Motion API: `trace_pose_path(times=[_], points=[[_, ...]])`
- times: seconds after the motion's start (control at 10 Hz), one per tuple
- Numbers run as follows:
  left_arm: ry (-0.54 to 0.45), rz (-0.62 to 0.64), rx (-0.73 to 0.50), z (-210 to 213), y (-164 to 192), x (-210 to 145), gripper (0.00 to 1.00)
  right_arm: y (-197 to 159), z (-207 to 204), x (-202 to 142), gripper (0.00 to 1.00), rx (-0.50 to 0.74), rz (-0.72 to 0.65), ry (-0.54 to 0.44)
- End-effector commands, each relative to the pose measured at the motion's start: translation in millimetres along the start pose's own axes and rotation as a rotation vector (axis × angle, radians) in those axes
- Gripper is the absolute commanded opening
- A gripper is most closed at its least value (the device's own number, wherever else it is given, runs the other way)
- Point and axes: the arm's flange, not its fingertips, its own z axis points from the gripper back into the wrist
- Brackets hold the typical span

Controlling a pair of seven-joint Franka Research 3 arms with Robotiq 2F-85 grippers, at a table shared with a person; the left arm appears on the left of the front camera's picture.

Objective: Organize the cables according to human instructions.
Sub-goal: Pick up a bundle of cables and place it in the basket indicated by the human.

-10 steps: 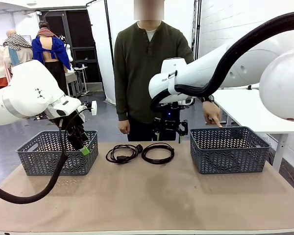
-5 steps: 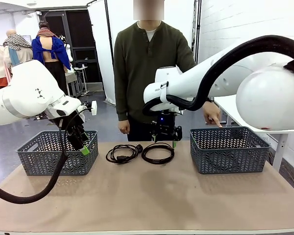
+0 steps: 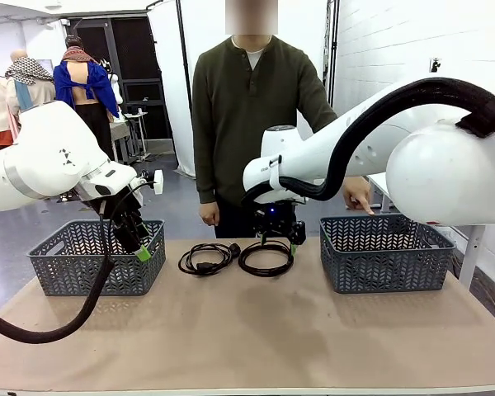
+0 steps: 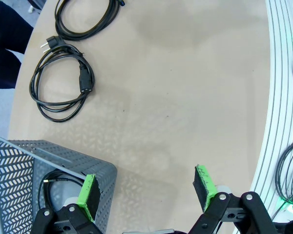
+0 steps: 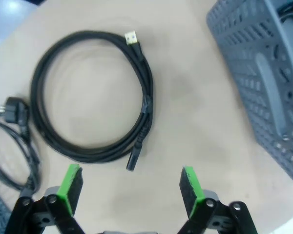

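Front: two thin black coiled cables, left-hand coil and right-hand coil, lie side by side on the tan tabletop betw. the grey plastic mesh L basket and R basket. R gripper hangs just above the right-hand coil, L gripper sits by the L basket, and the person's hand appears to point twd the R basket.
L wrist: L gripper has jaws wide, nothing in them; another black cord lies in the L basket.
R wrist: R gripper has jaws wide and empty, with the right-hand coil straight ahead; est. light, limp, loops prone to splay, so pinch across the bunched strands, not the plug.
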Motion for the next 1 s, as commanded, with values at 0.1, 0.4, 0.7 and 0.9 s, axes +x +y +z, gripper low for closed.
trace_pose_path(times=[0.1, 0.4, 0.7, 0.9], points=[[0.0, 0.002, 0.001, 1.1, 0.3, 0.5, 1.0, -6.4, -19.6, -3.3, 1.0, -0.022, -0.051, -0.038], [0.0, 0.002, 0.001, 1.1, 0.3, 0.5, 1.0, -9.9, -32.2, 4.8, 1.0, -0.041, -0.051, -0.037], [0.0, 0.002, 0.001, 1.1, 0.3, 0.5, 1.0, -8.9, -41.3, 13.9, 1.0, -0.057, -0.07, -0.027], [0.0, 0.002, 0.001, 1.1, 0.3, 0.5, 1.0, -5.2, -47.6, 18.4, 1.0, -0.059, -0.087, -0.029]])
